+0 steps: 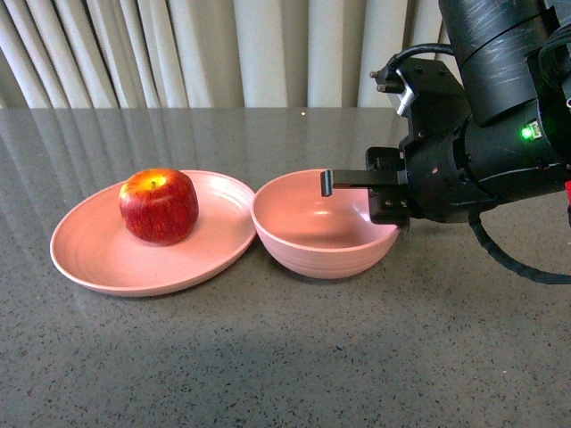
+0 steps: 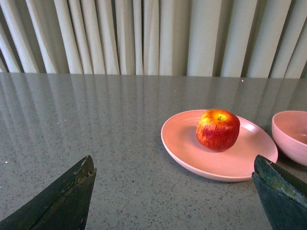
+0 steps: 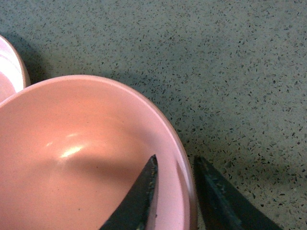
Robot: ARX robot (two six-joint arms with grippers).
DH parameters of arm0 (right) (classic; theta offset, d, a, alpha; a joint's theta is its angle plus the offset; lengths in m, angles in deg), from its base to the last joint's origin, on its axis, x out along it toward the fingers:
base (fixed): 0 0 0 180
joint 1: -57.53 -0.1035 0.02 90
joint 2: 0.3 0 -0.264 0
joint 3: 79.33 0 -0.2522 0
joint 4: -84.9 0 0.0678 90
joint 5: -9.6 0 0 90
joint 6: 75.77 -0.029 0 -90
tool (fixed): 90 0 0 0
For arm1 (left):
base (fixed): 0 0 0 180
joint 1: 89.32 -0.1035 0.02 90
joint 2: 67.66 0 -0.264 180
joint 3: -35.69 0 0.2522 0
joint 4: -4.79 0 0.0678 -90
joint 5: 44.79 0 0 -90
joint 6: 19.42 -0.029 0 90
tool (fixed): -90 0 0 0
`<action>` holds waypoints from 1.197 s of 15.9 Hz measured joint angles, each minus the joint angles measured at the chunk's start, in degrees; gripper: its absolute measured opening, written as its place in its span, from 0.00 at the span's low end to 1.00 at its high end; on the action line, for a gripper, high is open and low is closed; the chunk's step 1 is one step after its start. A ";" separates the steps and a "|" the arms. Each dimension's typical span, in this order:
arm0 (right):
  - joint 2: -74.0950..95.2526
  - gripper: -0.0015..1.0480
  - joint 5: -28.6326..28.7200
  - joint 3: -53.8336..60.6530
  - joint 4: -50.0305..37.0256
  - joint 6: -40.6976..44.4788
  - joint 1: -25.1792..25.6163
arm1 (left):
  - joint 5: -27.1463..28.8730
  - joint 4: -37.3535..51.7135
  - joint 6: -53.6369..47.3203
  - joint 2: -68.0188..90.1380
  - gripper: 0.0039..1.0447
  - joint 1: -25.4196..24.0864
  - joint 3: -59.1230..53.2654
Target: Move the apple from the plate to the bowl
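Note:
The red apple (image 1: 159,207) (image 2: 218,129) stands upright on the wide pink plate (image 1: 98,259) (image 2: 182,139), left of centre. Just to the right, the deeper pink bowl (image 1: 312,232) (image 3: 72,143) touches the plate's edge, and I see nothing in it. My right gripper (image 1: 328,178) (image 3: 175,160) is shut on the bowl's right rim, one finger inside and one outside. My left gripper (image 2: 173,160) is open with nothing between its fingers. It hangs low over the table, short of the plate, and is out of the front view.
Everything rests on a grey speckled table (image 1: 268,357). A pale curtain (image 1: 223,53) hangs behind its far edge. The bulky black right arm (image 1: 500,134) fills the upper right of the front view. The plate's edge (image 3: 7,72) shows beyond the bowl in the right wrist view.

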 joint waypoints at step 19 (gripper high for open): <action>-92.89 0.37 0.22 58.40 -2.49 11.50 20.35 | -0.02 0.00 0.02 0.00 0.94 0.00 0.00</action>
